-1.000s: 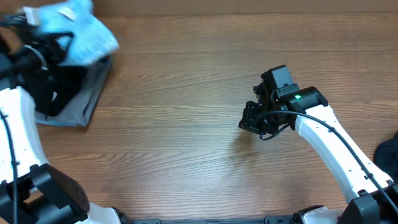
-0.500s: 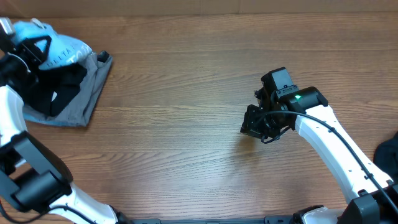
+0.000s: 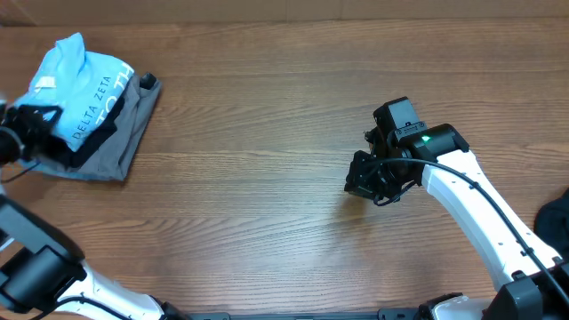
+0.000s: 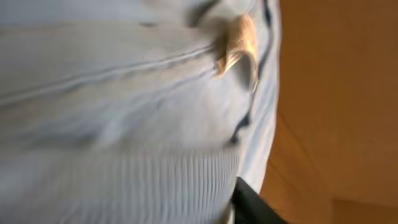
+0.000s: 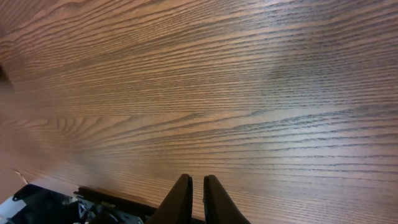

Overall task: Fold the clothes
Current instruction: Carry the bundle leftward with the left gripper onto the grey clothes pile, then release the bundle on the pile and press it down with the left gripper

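T-shirt (image 3: 69, 78) now lying down, lettering DELTA ZETA, left gripper (image 3: 37, 121) state unclear, right gripper (image 5: 197, 182) clenched

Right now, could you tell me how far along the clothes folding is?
Done, it seems: the blue shirt lies folded on a grey garment at far left. In hand: nothing clearly; the left gripper is by that pile, the right gripper is shut over the bare table. Left: a dark garment at the right edge may need folding.
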Action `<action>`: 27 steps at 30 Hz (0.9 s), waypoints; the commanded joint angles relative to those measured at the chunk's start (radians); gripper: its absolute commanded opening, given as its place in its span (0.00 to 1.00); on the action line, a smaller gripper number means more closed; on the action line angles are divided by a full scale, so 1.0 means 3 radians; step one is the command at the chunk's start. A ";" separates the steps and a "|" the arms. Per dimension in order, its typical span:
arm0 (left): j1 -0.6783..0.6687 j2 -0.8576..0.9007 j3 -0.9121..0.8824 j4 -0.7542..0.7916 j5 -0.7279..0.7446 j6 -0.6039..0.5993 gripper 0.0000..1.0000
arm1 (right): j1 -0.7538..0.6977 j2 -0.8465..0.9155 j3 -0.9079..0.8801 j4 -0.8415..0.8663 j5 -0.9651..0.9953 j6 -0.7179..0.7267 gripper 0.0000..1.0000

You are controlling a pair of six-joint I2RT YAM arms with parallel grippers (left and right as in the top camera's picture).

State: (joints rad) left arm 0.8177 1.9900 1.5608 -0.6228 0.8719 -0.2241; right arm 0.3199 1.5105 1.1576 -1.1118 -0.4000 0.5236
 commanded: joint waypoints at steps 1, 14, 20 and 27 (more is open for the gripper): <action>0.0226 -0.0111 0.0045 -0.0184 0.0313 0.0025 0.49 | -0.0004 -0.0020 0.0053 -0.0009 0.0022 0.0010 0.12; 0.0114 -0.1139 0.0043 -0.0633 -0.0078 0.0675 0.33 | -0.0004 -0.0020 0.0053 -0.0015 0.0034 -0.0003 0.15; -0.0713 -0.0913 -0.0031 -0.0381 -0.1465 0.0795 0.04 | 0.0003 -0.0019 0.0051 -0.0020 0.0033 -0.0001 0.15; -0.0968 -0.0083 -0.0032 0.0062 -0.2097 0.0319 0.12 | 0.0001 -0.0019 0.0051 -0.0127 0.0033 -0.0003 0.15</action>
State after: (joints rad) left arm 0.5156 1.8614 1.5639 -0.5877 0.4118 -0.0711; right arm 0.3206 1.5105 1.1576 -1.1412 -0.3950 0.5232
